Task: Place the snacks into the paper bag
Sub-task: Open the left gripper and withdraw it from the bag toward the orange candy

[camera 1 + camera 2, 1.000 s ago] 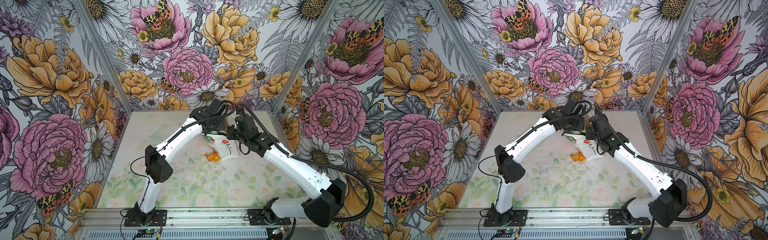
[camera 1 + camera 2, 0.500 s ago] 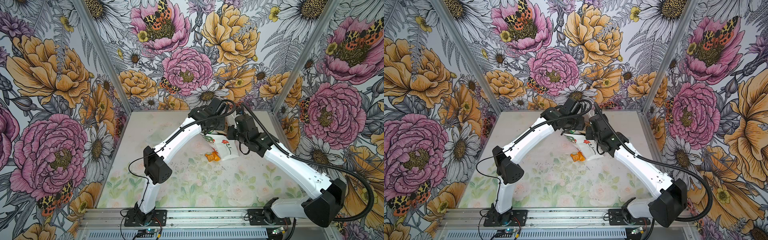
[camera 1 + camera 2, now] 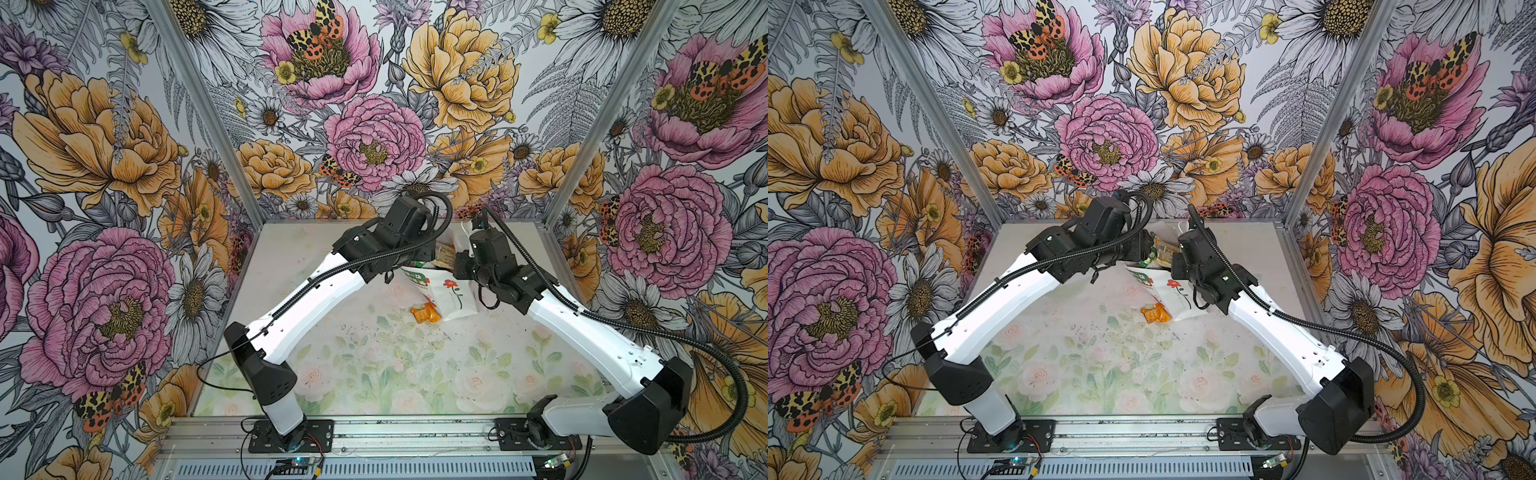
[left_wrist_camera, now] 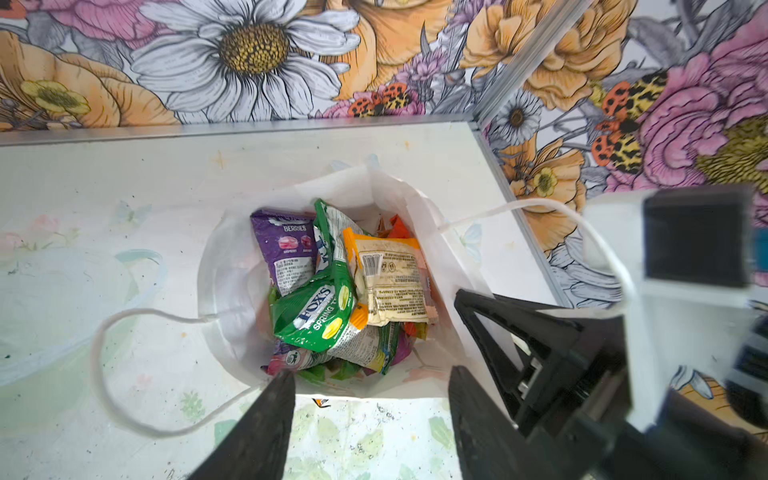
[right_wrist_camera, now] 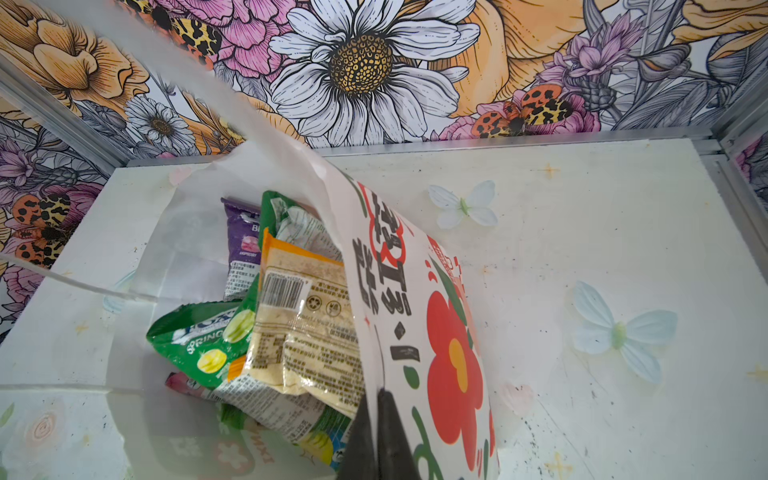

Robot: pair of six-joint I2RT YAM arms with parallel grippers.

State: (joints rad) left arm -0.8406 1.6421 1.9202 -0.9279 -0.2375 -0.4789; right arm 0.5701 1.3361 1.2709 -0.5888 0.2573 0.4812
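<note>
step in hand: release over the paper bag (image 4: pixel 232 266), which stands at the far side of the table (image 3: pixel 374 374). left gripper (image 4: pixel 370 376): jaws apart, empty, above the bag mouth. right gripper (image 5: pixel 380 399): jaws pinched shut on the bag rim. inside, the green packet (image 4: pixel 320 311) reads "fox's spring t…" and the purple packet (image 4: pixel 286 249) reads "berries". next, likely: fetch the small orange packet (image 3: pixel 424 313) lying just beside the bag.
</note>
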